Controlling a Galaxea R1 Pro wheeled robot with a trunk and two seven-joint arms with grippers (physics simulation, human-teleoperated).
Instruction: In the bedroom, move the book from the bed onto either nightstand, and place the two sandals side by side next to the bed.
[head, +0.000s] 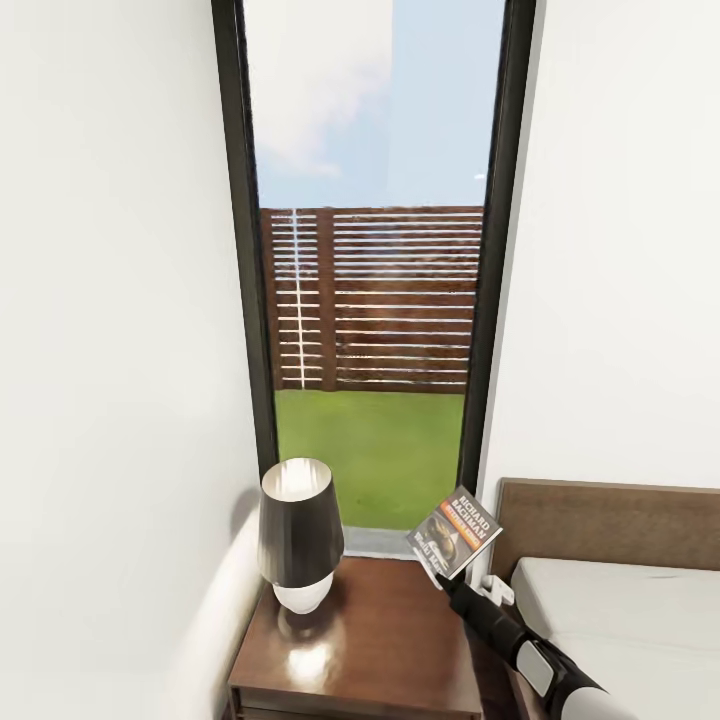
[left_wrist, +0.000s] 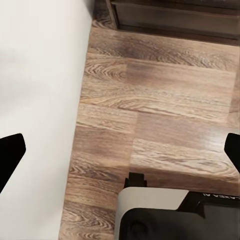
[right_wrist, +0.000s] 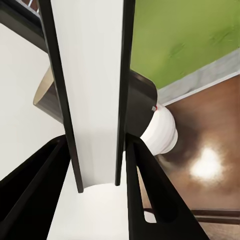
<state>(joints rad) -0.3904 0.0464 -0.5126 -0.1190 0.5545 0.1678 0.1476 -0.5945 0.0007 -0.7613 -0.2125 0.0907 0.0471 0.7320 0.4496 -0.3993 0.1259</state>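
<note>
Book (head: 456, 535) pinched tight in my right gripper (head: 443, 578), held above the nightstand (head: 390, 640), lamp (head: 298, 535) beside it, my left gripper (left_wrist: 120, 155) fingers spread wide over the floor (left_wrist: 165, 100).

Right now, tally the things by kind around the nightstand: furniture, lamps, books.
Furniture: 2, the nightstand and the bed
Lamps: 1, the table lamp standing on the nightstand
Books: 1, the book held in the right pincer above the nightstand
Total: 4
</note>
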